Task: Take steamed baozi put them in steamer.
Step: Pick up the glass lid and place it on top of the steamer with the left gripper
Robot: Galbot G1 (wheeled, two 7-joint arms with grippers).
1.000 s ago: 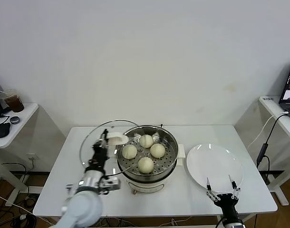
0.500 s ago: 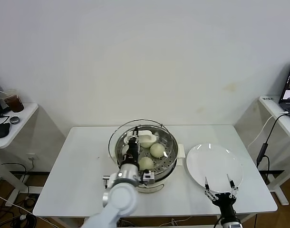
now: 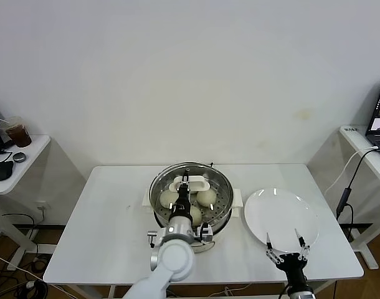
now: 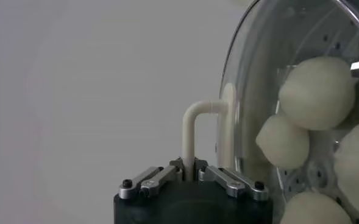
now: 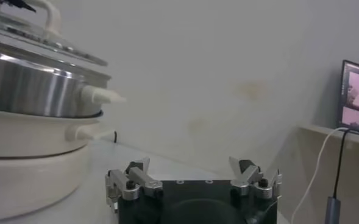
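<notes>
The left tool (image 3: 185,185), clamped on the glass lid's white handle (image 4: 195,129), holds the lid (image 3: 190,184) directly above the steamer (image 3: 222,215), whose four baozi (image 3: 206,197) sit inside; the right tool (image 3: 286,248), splayed wide, idles beside the plate (image 3: 282,215).

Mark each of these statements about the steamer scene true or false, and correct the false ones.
1. The left gripper is shut on the glass lid's white handle. True.
2. The glass lid lies flat on the table beside the steamer. False: it sits over the steamer.
3. Steamed baozi lie inside the steamer, seen through the lid. True.
4. The white plate holds two baozi. False: the plate is bare.
5. The right gripper is open, low at the near table edge by the plate. True.
6. The right gripper holds a baozi. False: it holds nothing.
</notes>
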